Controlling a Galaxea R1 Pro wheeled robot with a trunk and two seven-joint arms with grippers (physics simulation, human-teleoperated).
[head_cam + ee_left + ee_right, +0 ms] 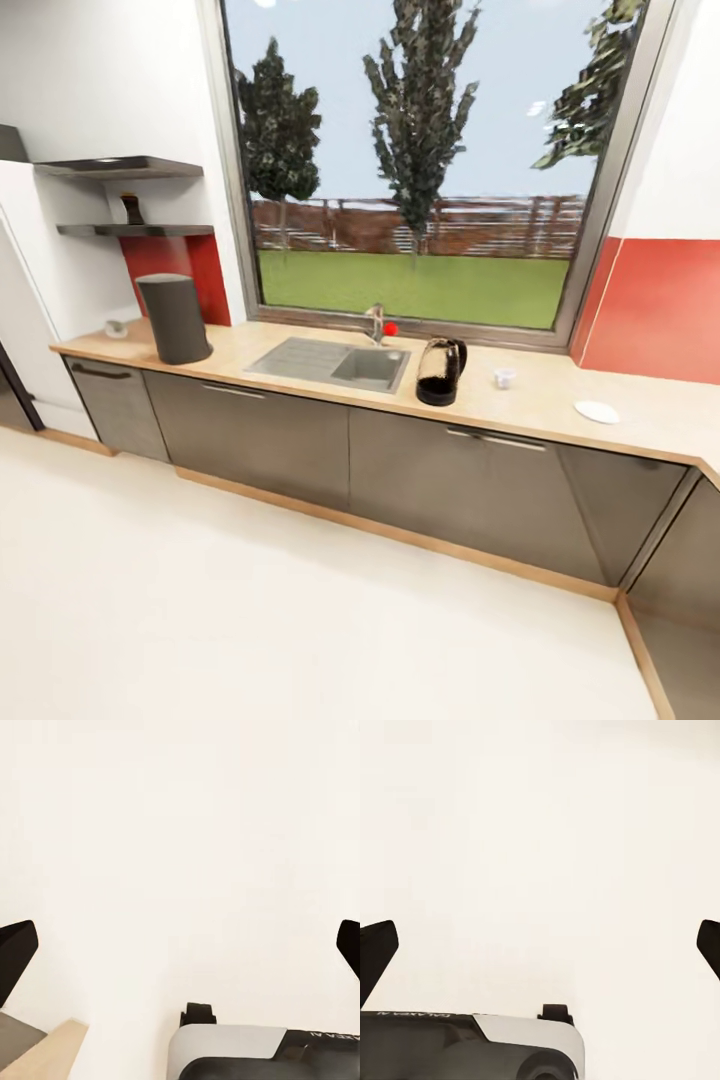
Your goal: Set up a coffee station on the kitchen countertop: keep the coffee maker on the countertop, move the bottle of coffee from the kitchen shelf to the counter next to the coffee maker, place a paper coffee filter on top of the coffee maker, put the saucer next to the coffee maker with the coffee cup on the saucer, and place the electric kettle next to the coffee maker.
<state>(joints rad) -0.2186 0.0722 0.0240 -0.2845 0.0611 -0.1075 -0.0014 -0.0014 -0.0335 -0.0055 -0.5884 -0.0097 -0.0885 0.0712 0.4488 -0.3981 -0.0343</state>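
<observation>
Looking out from my head camera, I stand back on the floor, facing the kitchen countertop under the window. The coffee maker, a dark cylinder, stands near the countertop's left end, where it belongs, so I judge it needs no moving. A small pale thing lies just beside it toward the left edge; it may be the paper filter, but it is too small to tell. The bottle of coffee sits on the lower wall shelf above that end. Past the sink and its faucet, the electric kettle stands near the sink's right rim, the coffee cup farther right, and the saucer toward the right corner near the front edge. All three are well apart from the coffee maker, so I judge nothing is gathered yet.

Through my left wrist camera, my left gripper is spread wide over bare floor, holding nothing; part of my base and a strip of wooden plinth show below.

Through my right wrist camera, my right gripper is likewise wide apart and empty above the floor, hanging down for travel, I'd judge.
</observation>
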